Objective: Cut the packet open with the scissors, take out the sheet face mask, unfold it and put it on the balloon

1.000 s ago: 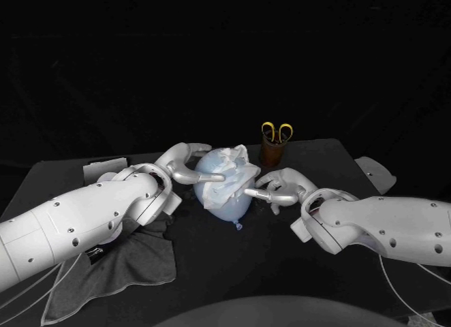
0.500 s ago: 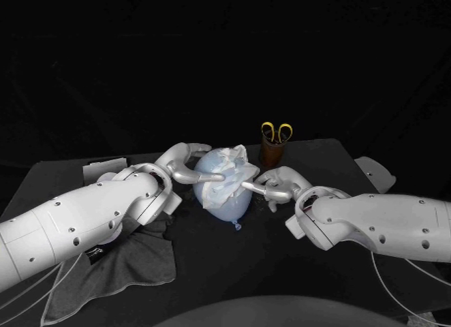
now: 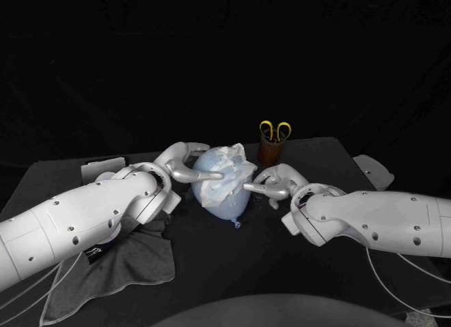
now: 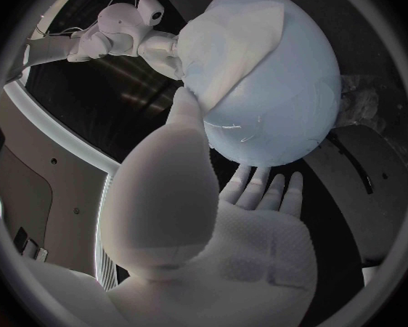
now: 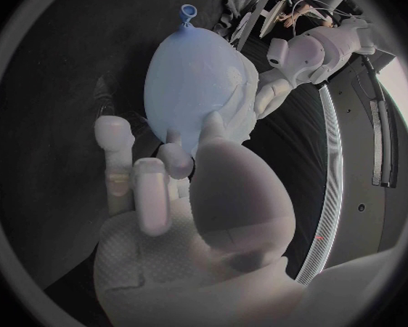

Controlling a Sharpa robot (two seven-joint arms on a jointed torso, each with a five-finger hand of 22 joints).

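Note:
A light blue balloon (image 3: 225, 199) sits mid-table, knot toward me, with the crumpled white sheet mask (image 3: 225, 168) draped over its far side. My left hand (image 3: 184, 166) holds the balloon from its left, thumb against the mask (image 4: 226, 58) and fingers behind the balloon (image 4: 281, 94). My right hand (image 3: 272, 185) is at the balloon's right side, fingers apart, thumb tip touching the balloon (image 5: 190, 80) near the mask's edge (image 5: 243, 98). The yellow-handled scissors (image 3: 276, 131) stand in a brown holder (image 3: 271, 156) just behind.
A dark cloth (image 3: 137, 259) lies under my left arm at the table's front left. Pale packet pieces lie at the back left (image 3: 103, 165) and at the right edge (image 3: 375, 172). The holder stands close behind my right hand.
My right hand has moved slightly in toward the balloon's right side, and now touches it. My left hand and the balloon have stayed in place.

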